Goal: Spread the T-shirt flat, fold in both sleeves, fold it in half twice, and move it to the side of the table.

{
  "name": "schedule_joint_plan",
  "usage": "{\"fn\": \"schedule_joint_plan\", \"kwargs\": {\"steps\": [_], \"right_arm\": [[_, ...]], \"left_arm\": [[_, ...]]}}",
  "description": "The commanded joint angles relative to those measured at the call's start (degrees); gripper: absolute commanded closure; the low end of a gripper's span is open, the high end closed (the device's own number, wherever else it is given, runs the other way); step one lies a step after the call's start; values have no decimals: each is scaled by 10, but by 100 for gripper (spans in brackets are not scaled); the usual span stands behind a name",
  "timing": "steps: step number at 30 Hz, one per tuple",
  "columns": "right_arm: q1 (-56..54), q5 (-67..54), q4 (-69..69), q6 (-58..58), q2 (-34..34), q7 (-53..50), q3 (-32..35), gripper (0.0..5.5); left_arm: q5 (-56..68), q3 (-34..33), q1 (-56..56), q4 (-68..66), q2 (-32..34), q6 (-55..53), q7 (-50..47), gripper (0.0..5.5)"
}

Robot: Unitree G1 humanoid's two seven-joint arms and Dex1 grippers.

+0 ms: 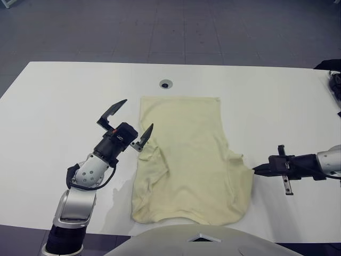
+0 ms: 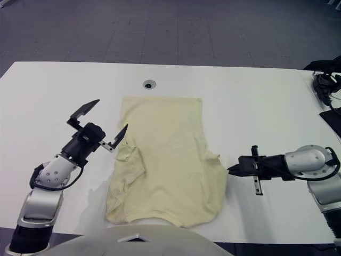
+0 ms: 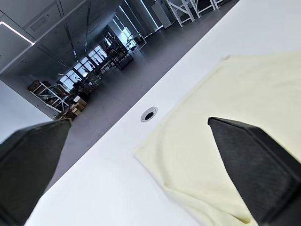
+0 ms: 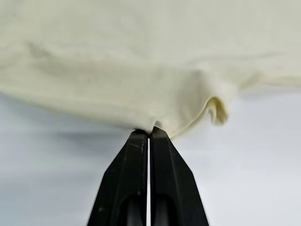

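The pale yellow T-shirt (image 1: 189, 160) lies lengthwise on the white table (image 1: 64, 96), only the left sleeve folded inward and its near part rumpled. My left gripper (image 1: 138, 113) hovers open just off the shirt's left edge, one fingertip (image 3: 254, 160) above the fabric. From the right, my right gripper (image 2: 230, 169) meets the shirt's right edge low over the table. Its jaws are shut, and the tips (image 4: 149, 129) pinch the slightly raised hem, where the cloth bunches into a small fold (image 4: 214, 108).
A round cable hole (image 1: 165, 84) sits in the table just beyond the shirt's far edge. Dark cables and gear (image 2: 326, 85) lie at the far right end. Bare tabletop spreads to the left and right of the shirt.
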State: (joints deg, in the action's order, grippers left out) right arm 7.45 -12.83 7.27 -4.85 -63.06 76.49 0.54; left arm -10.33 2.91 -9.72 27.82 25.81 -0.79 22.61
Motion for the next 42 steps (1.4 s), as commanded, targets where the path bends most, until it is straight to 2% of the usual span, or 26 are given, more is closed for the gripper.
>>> {"fn": "schedule_joint_plan", "kwargs": {"steps": [1, 6, 16, 22, 32, 42], "right_arm": [[-12, -5, 37, 5, 2, -6, 5, 547], [-41, -1, 68, 16, 16, -11, -23, 547], [-123, 45, 80, 38, 95, -35, -123, 547], [-128, 64, 86, 48, 126, -50, -159, 547], [-109, 94, 93, 50, 135, -58, -201, 547], [-107, 112, 79, 85, 151, -95, -200, 385]], "left_arm": [[3, 6, 11, -12, 3, -4, 9, 10], [-2, 19, 22, -26, 0, -1, 11, 10], [-8, 44, 40, -64, -6, 10, 5, 10], [-8, 73, 60, -114, -16, 26, 10, 10], [-5, 67, 68, -132, -12, 38, 10, 10], [-8, 67, 68, -134, -12, 40, 8, 10]]}}
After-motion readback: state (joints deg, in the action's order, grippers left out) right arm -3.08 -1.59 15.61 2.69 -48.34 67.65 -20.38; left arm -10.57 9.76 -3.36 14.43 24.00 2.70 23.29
